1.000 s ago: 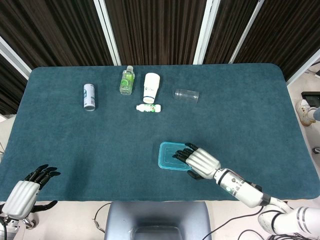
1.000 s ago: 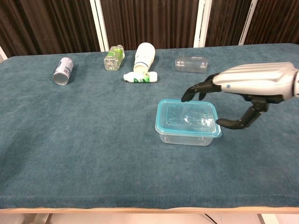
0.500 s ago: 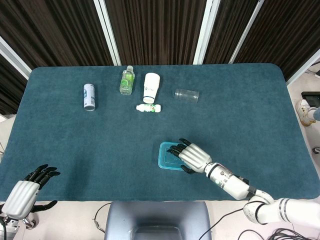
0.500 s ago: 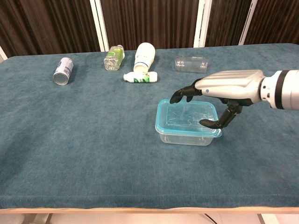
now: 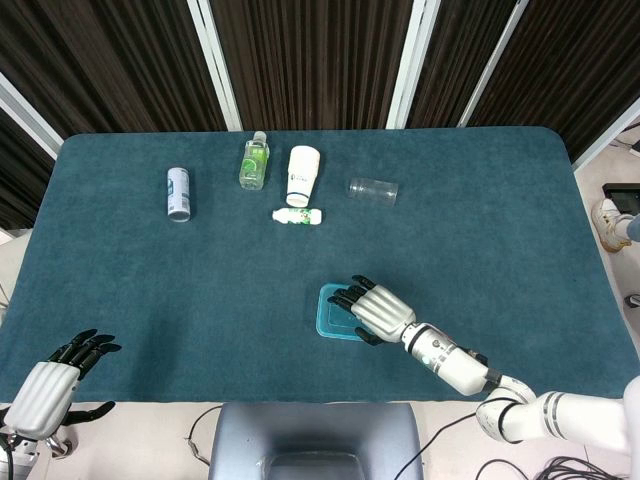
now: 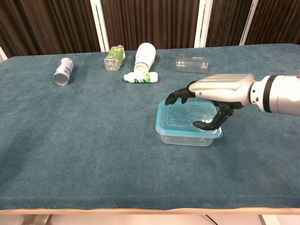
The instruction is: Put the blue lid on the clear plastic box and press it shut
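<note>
1. The right hand (image 6: 213,93) is hovering palm-down over the blue lid (image 6: 174,117), fingers spread and holding nothing, probably lining up to press.
2. The lid is sitting on the clear plastic box (image 6: 187,137) (a shallow, round-cornered rectangle) near the table's (image 6: 93,150) front edge.
3. The left hand (image 5: 45,392) is resting open and empty off the front-left corner.

Open cloth around the box, clutter only at the far edge

The can (image 5: 178,193), green bottle (image 5: 254,161), white cup (image 5: 302,175), small bottle (image 5: 298,215) and clear jar (image 5: 373,190) lie well apart from the box (image 6: 187,133); bare table (image 5: 180,290) surrounds it.
</note>
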You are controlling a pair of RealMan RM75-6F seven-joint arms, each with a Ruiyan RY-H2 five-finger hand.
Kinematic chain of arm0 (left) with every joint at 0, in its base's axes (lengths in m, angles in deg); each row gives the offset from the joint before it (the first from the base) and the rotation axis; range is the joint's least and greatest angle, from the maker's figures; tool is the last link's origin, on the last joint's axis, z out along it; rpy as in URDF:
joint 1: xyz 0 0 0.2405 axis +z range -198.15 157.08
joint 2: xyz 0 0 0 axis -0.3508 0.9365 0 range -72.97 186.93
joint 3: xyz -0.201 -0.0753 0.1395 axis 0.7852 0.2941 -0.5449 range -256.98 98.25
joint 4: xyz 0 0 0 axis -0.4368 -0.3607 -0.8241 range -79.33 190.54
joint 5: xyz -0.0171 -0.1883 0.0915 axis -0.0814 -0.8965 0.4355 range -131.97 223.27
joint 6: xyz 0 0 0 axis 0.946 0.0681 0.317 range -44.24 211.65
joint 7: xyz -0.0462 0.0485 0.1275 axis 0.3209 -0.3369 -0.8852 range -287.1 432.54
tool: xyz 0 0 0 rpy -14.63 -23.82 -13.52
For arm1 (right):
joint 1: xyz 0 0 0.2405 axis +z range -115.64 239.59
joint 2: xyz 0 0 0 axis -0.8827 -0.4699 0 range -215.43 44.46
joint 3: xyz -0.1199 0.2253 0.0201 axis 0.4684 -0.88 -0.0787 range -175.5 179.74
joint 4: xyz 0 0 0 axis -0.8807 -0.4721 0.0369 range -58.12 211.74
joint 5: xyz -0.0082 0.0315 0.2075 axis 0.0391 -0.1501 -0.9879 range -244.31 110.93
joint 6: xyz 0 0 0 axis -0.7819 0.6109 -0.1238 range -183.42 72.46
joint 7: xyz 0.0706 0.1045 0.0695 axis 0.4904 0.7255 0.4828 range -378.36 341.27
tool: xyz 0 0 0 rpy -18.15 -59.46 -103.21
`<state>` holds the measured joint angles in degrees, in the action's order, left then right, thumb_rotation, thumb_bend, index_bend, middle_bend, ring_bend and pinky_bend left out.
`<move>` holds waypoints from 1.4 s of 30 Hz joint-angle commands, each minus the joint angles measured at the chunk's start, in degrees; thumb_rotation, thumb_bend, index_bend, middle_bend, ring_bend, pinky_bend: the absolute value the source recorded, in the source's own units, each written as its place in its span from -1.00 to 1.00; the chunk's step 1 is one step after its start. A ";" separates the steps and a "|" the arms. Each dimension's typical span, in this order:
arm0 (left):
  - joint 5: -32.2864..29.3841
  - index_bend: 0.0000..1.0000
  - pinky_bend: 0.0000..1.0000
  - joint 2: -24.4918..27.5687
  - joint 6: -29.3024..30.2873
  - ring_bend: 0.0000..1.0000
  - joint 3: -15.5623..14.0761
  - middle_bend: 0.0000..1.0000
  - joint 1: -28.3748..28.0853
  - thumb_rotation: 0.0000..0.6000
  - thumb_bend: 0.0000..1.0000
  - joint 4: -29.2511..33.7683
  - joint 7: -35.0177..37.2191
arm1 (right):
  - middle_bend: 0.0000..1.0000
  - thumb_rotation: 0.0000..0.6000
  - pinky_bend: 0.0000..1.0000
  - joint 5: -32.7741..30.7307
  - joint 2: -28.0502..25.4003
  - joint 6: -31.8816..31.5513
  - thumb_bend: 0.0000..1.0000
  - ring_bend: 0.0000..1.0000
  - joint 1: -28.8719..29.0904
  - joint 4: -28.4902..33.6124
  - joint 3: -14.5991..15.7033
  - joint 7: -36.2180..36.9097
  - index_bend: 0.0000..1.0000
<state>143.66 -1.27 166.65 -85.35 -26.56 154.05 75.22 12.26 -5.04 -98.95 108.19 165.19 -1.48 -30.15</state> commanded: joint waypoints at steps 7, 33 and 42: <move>-0.06 -0.45 -0.41 0.08 0.12 -0.77 0.06 -0.61 0.01 1.00 -0.20 -0.05 0.23 | -0.51 1.00 -0.63 0.40 1.83 0.21 0.23 -0.55 0.50 -2.61 0.29 1.21 -0.49; 0.07 -0.45 -0.41 0.18 0.39 -0.76 0.07 -0.61 0.08 1.00 -0.20 -0.11 0.59 | -0.51 1.00 -0.64 3.05 1.78 -2.47 0.23 -0.55 -0.24 -4.51 1.45 3.11 -0.49; 0.19 -0.45 -0.41 0.13 0.32 -0.76 0.01 -0.61 0.06 1.00 -0.20 -0.06 0.38 | -0.51 1.00 -0.64 6.80 -1.88 -8.07 0.23 -0.55 -1.90 0.02 1.28 4.34 -0.49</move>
<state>143.84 -1.13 166.97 -85.34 -26.50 153.99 75.60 18.36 -6.29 -106.54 106.62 164.51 -0.37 -26.32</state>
